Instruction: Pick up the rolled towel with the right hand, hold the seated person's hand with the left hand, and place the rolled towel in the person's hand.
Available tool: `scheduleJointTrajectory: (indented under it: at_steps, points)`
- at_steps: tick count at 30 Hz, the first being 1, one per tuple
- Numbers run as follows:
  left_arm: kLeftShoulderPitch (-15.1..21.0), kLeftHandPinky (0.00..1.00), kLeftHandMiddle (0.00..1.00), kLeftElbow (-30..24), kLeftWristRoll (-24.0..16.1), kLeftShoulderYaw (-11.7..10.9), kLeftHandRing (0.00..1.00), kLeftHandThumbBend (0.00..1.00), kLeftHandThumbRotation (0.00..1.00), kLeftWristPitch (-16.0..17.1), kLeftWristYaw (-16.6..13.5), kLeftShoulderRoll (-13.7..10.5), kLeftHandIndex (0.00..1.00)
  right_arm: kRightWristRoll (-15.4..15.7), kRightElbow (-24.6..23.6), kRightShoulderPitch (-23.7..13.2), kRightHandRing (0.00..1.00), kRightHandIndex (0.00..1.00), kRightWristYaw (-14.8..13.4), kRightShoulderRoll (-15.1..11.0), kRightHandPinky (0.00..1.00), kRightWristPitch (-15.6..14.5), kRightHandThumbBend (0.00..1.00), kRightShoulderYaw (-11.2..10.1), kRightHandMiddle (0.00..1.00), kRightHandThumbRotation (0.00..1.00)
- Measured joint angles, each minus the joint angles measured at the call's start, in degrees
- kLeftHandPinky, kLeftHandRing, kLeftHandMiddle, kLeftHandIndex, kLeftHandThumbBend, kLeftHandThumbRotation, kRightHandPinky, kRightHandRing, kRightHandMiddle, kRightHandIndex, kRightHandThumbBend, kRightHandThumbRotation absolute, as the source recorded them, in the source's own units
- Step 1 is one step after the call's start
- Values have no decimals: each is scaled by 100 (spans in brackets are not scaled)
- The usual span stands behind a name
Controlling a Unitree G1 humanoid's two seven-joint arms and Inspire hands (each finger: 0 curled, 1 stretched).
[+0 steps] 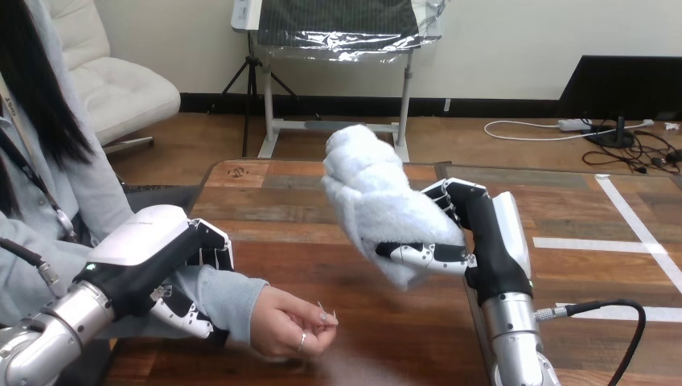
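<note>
The right hand (489,241) grips the rolled towel (376,193) above the bench (273,205), at one o'clock from the person's hand (285,322); the left hand (153,245) clasps the person's forearm (232,293).

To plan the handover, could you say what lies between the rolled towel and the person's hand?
Head view: only bare table between rolled towel and person's hand.

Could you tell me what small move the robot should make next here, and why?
Probably carry the towel down and leftward toward the person's hand. The right hand grips the towel above the table, the left hand is curled round the person's wrist, and the person's hand lies lower, holding nothing.
</note>
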State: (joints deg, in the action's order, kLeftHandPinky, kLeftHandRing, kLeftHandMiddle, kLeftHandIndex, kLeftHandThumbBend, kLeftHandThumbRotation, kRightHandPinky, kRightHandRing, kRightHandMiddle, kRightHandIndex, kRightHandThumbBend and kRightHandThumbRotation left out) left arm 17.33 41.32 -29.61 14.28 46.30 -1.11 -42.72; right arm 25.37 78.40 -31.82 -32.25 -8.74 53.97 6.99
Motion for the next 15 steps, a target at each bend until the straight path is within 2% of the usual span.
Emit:
scheduleJointTrajectory:
  at_steps: [15]
  points:
    - [-284,24,34,-479,8,-251,29,98,0,-19,242,-11,35,119,0,0,31,44,-63,-6,27,-98,83,25,41,0]
